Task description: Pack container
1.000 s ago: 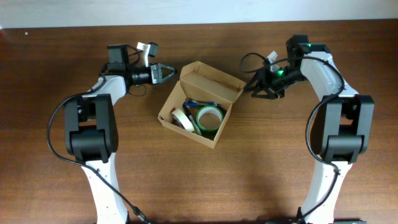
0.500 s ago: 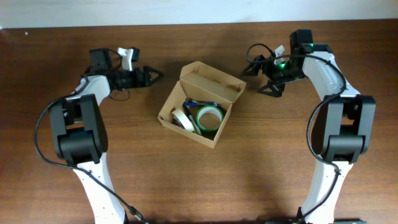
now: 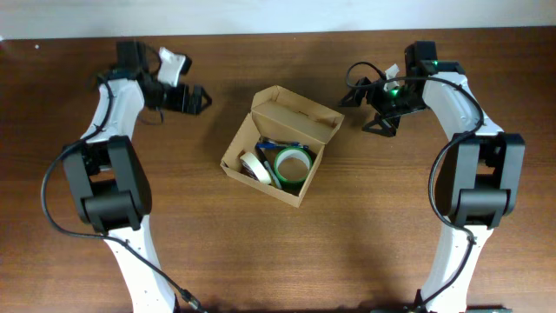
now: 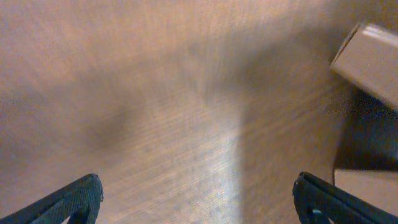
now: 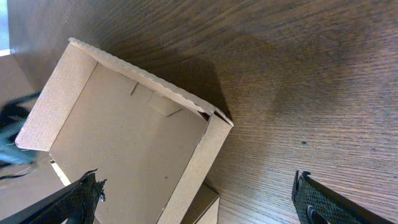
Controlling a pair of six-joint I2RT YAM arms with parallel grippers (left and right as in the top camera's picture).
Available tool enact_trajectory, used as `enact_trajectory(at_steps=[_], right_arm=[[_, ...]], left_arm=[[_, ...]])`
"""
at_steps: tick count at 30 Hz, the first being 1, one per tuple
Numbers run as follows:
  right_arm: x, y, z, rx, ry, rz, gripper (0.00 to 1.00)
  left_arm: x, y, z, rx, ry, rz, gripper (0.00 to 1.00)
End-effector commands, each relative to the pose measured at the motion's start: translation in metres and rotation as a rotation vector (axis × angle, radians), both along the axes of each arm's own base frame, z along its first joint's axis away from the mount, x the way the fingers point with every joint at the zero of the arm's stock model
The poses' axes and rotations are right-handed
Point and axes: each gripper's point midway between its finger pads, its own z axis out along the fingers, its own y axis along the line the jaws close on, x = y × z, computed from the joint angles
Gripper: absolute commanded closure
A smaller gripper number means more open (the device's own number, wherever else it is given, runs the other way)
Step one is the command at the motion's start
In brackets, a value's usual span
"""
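The container [image 3: 306, 184], a tan cardboard box, sits mid-table with its flap lid [image 3: 296, 116] standing open at the upper right. Inside it lie a white tape roll [image 3: 254, 165], a green tape roll [image 3: 293, 164] and blue pens [image 3: 273, 145]. My left gripper [image 3: 203, 98] hangs open over bare wood to the box's upper left, well apart from it; its wrist view is blurred, with the box corner [image 4: 372, 53] at the right edge. My right gripper [image 3: 357, 103] stands open just right of the lid, holding nothing. The right wrist view looks onto the lid's inner face [image 5: 118, 130].
The wooden table [image 3: 391, 226] spreads around the box on all sides. A pale wall edge [image 3: 261, 16] runs along the far side. Both arm bases [image 3: 117, 200] [image 3: 473, 196] stand at the left and right of the near half.
My left gripper opened and pulled back to the left, away from the box. My right gripper opened wide and drew slightly right of the lid. The box has not moved.
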Motion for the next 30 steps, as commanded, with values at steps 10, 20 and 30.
enact_trajectory(at_steps=[10,20,30], right_arm=[[-0.010,-0.014,0.001,-0.108,0.043,-0.029,0.01],[-0.012,-0.055,0.021,-0.384,-0.053,-0.001,0.01],[-0.025,-0.083,0.169,-0.571,-0.412,-0.105,0.18]], left_arm=[[0.004,-0.006,0.288,0.222,-0.593,-0.003,0.00],[-0.058,-0.011,0.394,0.237,-0.798,0.015,0.00],[-0.077,-0.023,0.391,0.224,-0.754,-0.013,0.00]])
